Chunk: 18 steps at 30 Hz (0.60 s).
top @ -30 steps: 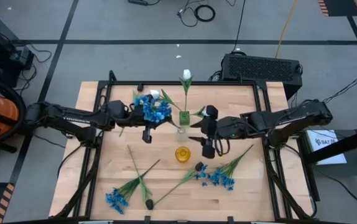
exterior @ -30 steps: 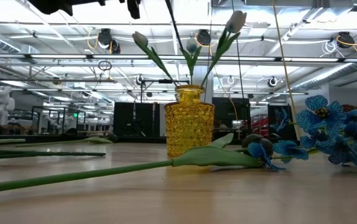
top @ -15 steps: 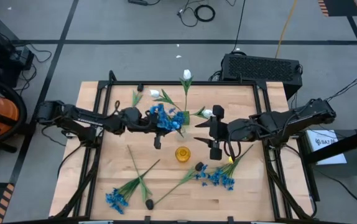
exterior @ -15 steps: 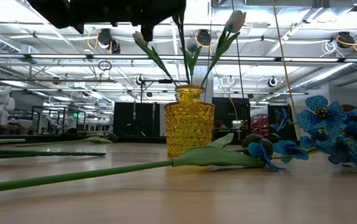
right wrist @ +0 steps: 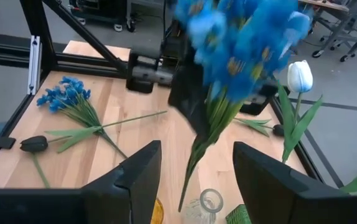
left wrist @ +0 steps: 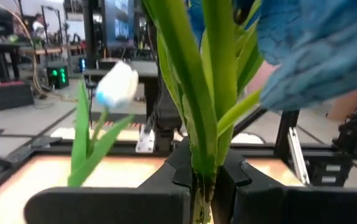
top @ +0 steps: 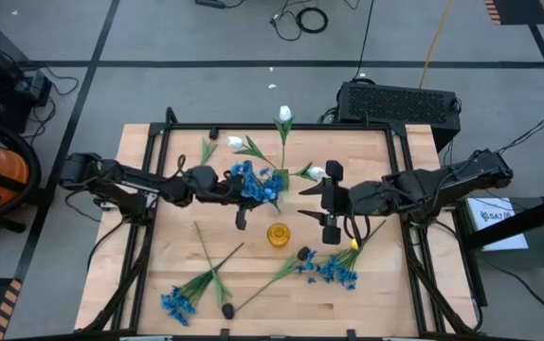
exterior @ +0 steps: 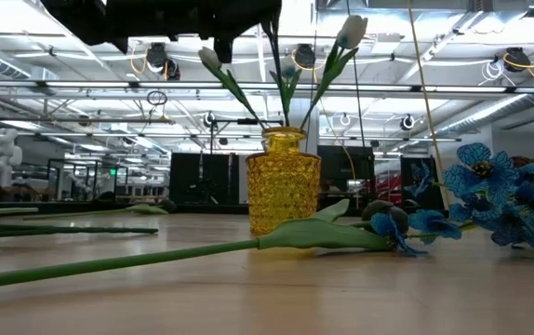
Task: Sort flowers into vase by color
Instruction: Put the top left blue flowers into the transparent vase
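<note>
Mid-insertion: left pincer [top: 244, 204] clamped on blue flower cluster [top: 256, 182] stem, bloom above it, stem tip just over clear vase [right wrist: 210, 202] mouth; right pincer [top: 330, 203] wide, empty, beside vase; next, lower stem in, release.

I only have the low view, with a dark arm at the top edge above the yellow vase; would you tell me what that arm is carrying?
Observer: The left tool is shut on the green stem of a blue flower cluster.
Operator: Thank you. Where is the stem's lower end?
Observer: In the right wrist view it hangs just beside the mouth of a clear glass vase, not yet inside.
Operator: And the other arm?
Observer: The right tool is open and empty, hovering to the right of the yellow vase in the high view.
</note>
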Each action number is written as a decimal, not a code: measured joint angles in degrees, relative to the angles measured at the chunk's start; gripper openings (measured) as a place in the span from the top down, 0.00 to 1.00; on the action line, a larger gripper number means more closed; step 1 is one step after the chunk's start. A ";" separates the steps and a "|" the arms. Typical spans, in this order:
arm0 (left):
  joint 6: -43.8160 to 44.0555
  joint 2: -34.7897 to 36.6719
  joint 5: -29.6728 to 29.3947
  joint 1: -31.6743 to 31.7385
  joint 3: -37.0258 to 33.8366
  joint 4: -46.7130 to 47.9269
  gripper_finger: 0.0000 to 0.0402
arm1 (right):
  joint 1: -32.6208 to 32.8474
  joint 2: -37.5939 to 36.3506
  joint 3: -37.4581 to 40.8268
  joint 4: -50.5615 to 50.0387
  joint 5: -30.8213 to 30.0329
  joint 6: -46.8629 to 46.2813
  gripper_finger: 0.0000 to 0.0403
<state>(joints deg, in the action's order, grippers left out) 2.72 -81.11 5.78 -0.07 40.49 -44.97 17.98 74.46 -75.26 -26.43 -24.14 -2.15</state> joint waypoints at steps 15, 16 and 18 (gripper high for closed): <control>1.33 1.80 -2.49 4.42 0.00 1.07 0.94 | 1.76 -2.19 0.00 -4.13 -0.08 -2.96 0.52; 1.33 1.80 -2.55 4.67 0.00 1.00 0.94 | 2.12 -2.42 0.00 -4.32 -0.09 -3.08 0.52; 1.24 1.80 -2.62 5.05 0.00 0.94 0.94 | 2.63 -2.67 0.00 -4.26 -0.13 -3.17 0.52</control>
<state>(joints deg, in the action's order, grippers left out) 3.96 -79.31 3.16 4.99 40.49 -44.03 20.61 71.78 -75.26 -30.69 -24.27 -5.32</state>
